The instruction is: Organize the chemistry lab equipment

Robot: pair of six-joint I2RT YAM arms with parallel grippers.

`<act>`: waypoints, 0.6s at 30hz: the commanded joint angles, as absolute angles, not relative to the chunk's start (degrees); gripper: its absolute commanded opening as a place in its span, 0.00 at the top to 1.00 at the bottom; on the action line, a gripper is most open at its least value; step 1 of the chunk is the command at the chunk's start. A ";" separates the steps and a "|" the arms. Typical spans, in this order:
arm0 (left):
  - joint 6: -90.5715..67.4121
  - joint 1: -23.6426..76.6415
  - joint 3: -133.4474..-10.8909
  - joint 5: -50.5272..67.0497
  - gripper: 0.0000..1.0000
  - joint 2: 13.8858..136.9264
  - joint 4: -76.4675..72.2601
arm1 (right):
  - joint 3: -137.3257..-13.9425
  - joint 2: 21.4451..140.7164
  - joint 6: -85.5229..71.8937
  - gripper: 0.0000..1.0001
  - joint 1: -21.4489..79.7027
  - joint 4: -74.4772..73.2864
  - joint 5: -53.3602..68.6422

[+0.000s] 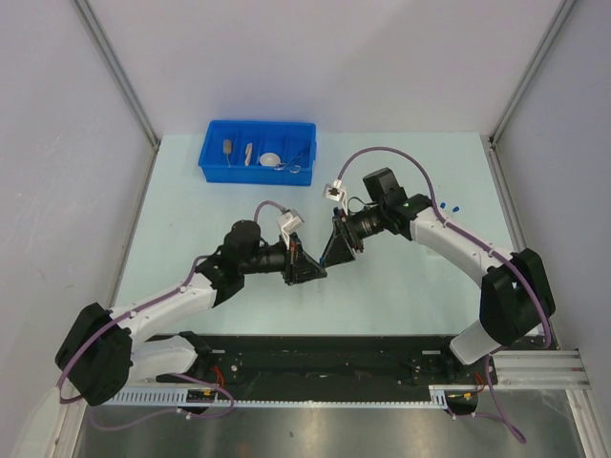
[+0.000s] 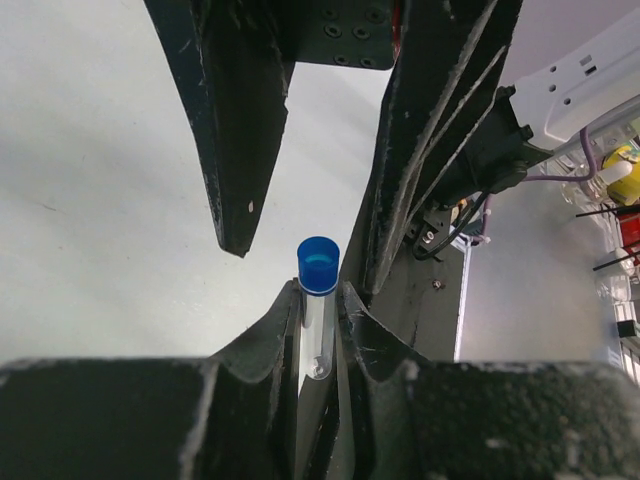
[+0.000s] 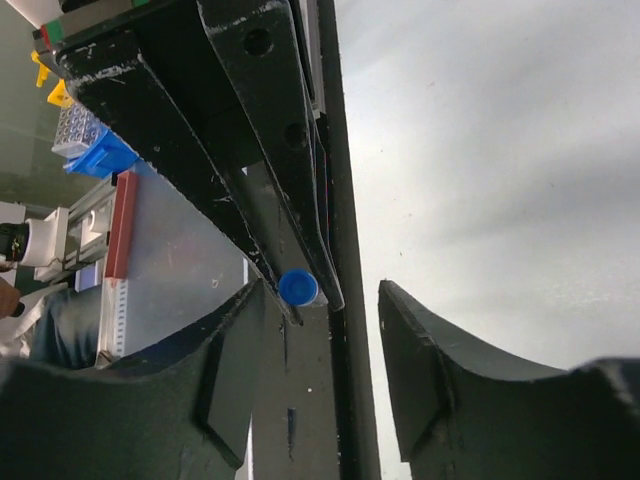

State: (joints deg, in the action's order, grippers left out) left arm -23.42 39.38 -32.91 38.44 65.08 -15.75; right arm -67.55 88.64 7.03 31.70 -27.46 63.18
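My left gripper (image 1: 310, 270) is shut on a clear tube with a blue cap (image 2: 318, 266), cap end sticking out past the fingertips. My right gripper (image 1: 336, 250) faces it, open, with one finger (image 2: 240, 130) on each side of the cap and not touching it. In the right wrist view the blue cap (image 3: 298, 287) sits between the open right gripper (image 3: 320, 292) fingers, nearer the left one. Other blue-capped tubes (image 1: 449, 205) lie at the table's right. Wooden-handled tools (image 1: 229, 148), a white dish (image 1: 272, 159) and silver tongs (image 1: 298, 164) lie in the bin. No tube rack shows on the table.
The blue divided bin (image 1: 212, 162) stands at the back left of the pale green table (image 1: 191, 219). Grey walls close in the table on three sides. Both arms meet above the table's middle.
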 commanded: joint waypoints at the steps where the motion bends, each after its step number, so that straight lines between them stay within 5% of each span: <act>1: -22.41 39.99 -35.33 40.26 0.89 65.39 -17.49 | -69.87 89.12 4.92 0.52 32.43 -25.49 63.28; 18: -24.34 39.99 -34.81 38.59 0.84 65.04 -18.90 | -69.87 89.39 9.58 0.92 34.37 -28.56 63.02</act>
State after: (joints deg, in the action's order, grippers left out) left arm -23.94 39.53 -33.04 38.61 65.69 -15.42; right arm -67.96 88.73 7.88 33.23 -27.86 62.96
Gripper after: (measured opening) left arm 0.194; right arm 0.182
